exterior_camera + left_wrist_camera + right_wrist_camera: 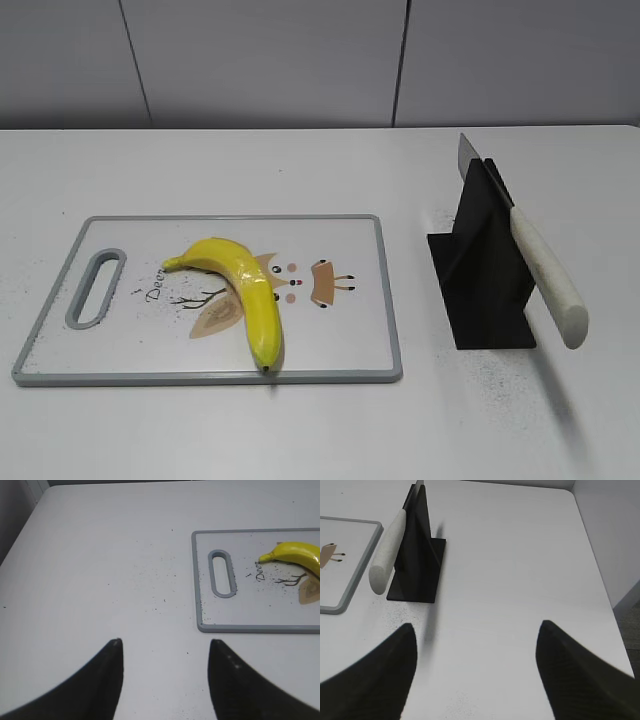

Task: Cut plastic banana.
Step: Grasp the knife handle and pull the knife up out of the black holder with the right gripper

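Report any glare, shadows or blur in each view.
Exterior view: soft, even light; a glossy highlight runs along the yellow plastic banana, and the black knife stand and white-handled knife throw faint shadows on the white table. Left wrist view: the dark open left gripper fingers look soft-edged, the table sharp. Right wrist view: the right gripper fingers are blurred; the stand casts a soft shadow.

White table [300, 430] with dark specks, grey panelled wall [270, 60] behind

Only legible text I see: "Deer" in black script on the cutting board [340, 345], printed near its handle slot [96, 288], next to the cartoon deer graphic [300, 285]. No other labels, brands or numbers readable.
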Controlling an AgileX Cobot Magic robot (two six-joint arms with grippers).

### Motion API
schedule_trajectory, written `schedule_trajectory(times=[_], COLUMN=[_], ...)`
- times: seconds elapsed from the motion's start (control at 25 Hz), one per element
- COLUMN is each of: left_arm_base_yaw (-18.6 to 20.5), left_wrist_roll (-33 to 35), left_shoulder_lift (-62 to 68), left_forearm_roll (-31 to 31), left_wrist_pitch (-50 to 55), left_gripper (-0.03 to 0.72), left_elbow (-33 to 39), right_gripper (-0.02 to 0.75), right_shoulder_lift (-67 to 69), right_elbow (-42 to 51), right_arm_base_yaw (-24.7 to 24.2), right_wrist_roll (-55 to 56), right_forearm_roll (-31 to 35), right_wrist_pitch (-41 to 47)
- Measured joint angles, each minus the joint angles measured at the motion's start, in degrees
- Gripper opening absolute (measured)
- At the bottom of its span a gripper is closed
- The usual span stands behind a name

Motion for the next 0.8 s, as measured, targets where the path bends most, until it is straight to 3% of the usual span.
schedule_trajectory(times=[0.8], left_arm_base_yaw=[0.0], left_wrist_roll=[0.0], left_shoulder_lift=[0.0], left_forearm_roll=[-0.1], left_wrist_pitch=[0.0], left_gripper=[0.508], left_elbow=[0.0], right_gripper=[0.563], right_shoulder_lift=[0.0], right_elbow=[0.0], right_arm_base_yaw=[0.0], right_wrist_roll=[0.0], right_forearm_roll=[0.0], right_wrist_pitch=[0.0])
